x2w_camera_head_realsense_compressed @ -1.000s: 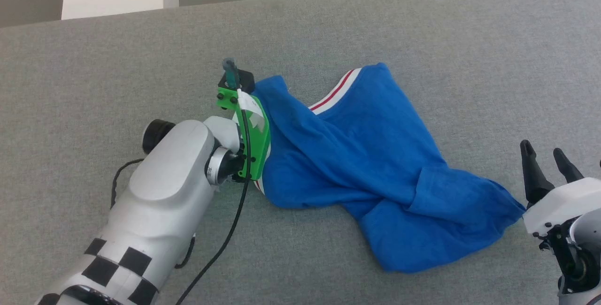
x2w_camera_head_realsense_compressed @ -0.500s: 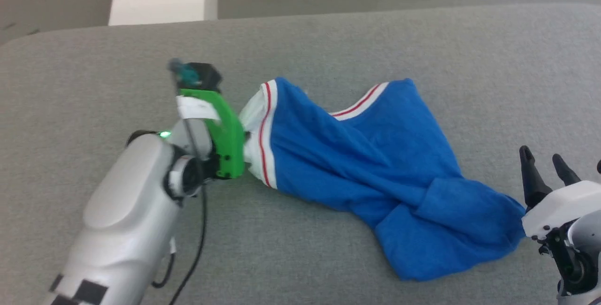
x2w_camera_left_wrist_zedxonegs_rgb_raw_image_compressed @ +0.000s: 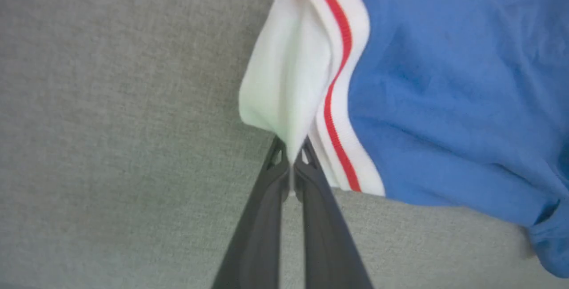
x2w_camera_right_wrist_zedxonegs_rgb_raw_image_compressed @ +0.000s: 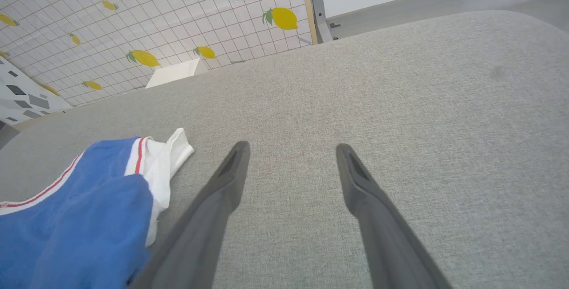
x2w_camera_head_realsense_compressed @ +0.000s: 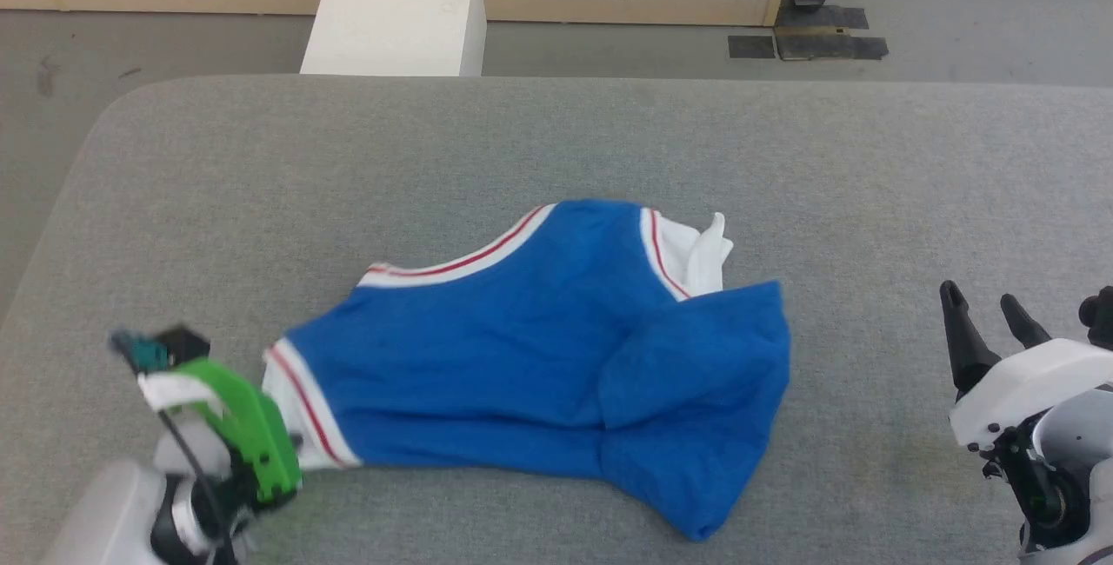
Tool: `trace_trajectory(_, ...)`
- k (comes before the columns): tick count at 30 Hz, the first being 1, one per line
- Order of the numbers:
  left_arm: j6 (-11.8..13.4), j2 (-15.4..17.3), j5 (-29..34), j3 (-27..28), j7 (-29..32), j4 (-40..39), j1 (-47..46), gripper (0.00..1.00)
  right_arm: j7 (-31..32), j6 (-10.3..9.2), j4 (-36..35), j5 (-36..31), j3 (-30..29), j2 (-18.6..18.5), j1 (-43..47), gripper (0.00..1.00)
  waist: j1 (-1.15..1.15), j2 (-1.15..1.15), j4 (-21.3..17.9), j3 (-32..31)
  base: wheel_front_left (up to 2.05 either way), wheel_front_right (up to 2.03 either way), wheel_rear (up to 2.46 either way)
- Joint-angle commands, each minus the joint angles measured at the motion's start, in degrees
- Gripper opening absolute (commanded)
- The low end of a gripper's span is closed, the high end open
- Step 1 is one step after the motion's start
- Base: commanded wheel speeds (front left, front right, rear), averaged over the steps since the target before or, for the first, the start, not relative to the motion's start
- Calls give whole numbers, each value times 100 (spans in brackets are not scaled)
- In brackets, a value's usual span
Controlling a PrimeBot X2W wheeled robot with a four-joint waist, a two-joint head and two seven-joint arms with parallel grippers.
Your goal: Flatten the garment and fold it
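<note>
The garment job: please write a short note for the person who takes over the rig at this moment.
Left gripper: jaws shut on a white sleeve at the left end of the garment.
Right gripper: jaws open, holding nothing, over the grey padded surface, to the right of the garment and apart from it.
Garment: lies on the surface, partly spread. Its right part is doubled over itself, and the other white sleeve is bunched at the far side.
Done: no fold yet.
Left: flatten the doubled part, then fold.

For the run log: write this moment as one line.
left gripper: shut on garment sleeve | right gripper: open, idle | garment: rumpled
</note>
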Motion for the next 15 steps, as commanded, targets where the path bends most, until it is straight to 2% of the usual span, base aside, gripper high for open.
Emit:
trace_trajectory(1, 61, -13, -142, 47, -43, -23, 217, 0, 9, -8, 5, -55, 14, -3, 61, 100, 0, 0, 21, -11, 0, 0, 0)
trace_trajectory(6, 90, -187, -303, 174, -307, -67, 651, 0, 32, -8, 0, -69, 9, -3, 104, 100, 0, 0, 55, -9, 0, 0, 0)
trace_trajectory(7, 87, -210, -299, 205, -398, -84, 673, 36, 39, -8, -4, -73, 4, -3, 115, 100, 0, 0, 65, -11, 0, 0, 0)
trace_trajectory(8, 73, -230, -296, 234, -491, -101, 690, 100, 46, -8, -7, -75, 0, -3, 124, 100, 0, 0, 73, -17, 0, 0, 0)
trace_trajectory(15, -191, -204, 60, 698, -1975, -494, 722, 100, 33, -8, 23, -46, 71, -3, 135, 100, 0, 0, 27, -113, 0, 0, 0)
